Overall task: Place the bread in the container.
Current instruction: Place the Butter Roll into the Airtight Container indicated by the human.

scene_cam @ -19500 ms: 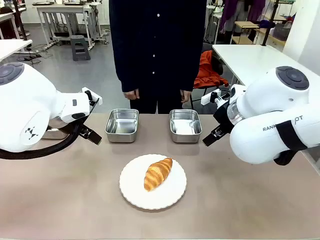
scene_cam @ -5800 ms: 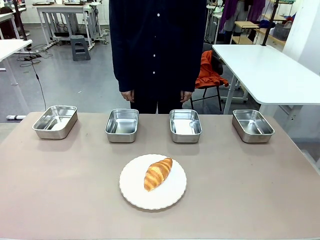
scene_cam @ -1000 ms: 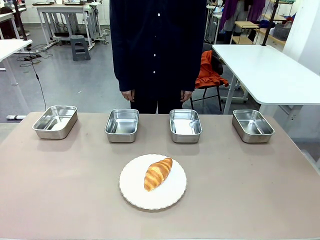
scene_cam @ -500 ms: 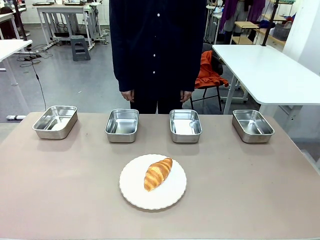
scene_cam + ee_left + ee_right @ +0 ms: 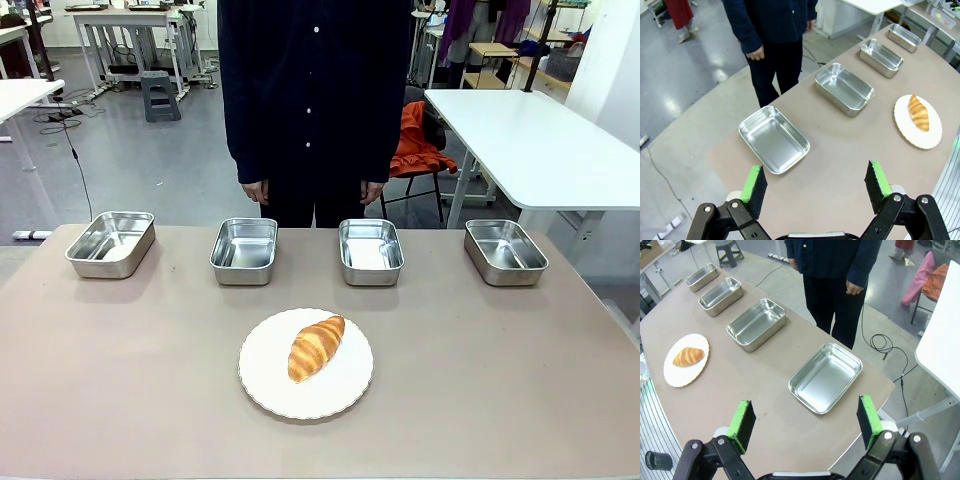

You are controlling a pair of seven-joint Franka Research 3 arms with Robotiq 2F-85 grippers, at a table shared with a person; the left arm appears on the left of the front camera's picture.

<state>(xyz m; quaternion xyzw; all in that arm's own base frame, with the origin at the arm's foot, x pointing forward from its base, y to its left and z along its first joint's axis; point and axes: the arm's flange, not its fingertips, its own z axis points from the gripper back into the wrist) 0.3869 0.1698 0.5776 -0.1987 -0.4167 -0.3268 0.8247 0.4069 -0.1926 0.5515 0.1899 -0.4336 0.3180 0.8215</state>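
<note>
A bare beige table (image 5: 500, 380) stands on a grey floor (image 5: 150, 170), with a white table (image 5: 530, 130) at 2 o'clock and orange cloth (image 5: 415, 140) on a chair beside it. A person (image 5: 315, 90) in a dark shirt stands at 12 o'clock, hands down at the far edge.

Four steel pans line that edge: left-end pan (image 5: 110, 243), left-middle pan (image 5: 244, 250), right-middle pan (image 5: 370, 251) and right-end pan (image 5: 506, 251). All are empty.

The bread (image 5: 316, 347) lies on a white plate (image 5: 260, 385) at the table's middle, at 6 o'clock from the two middle pans and well apart from them. Its long axis runs 7 to 1 o'clock, the narrower tip pointing to 1.

The left gripper (image 5: 815, 175) hangs high beyond the left-end pan, jaws wide and empty. The right gripper (image 5: 805, 415) hangs likewise beyond the right-end pan, wide and empty.
</note>
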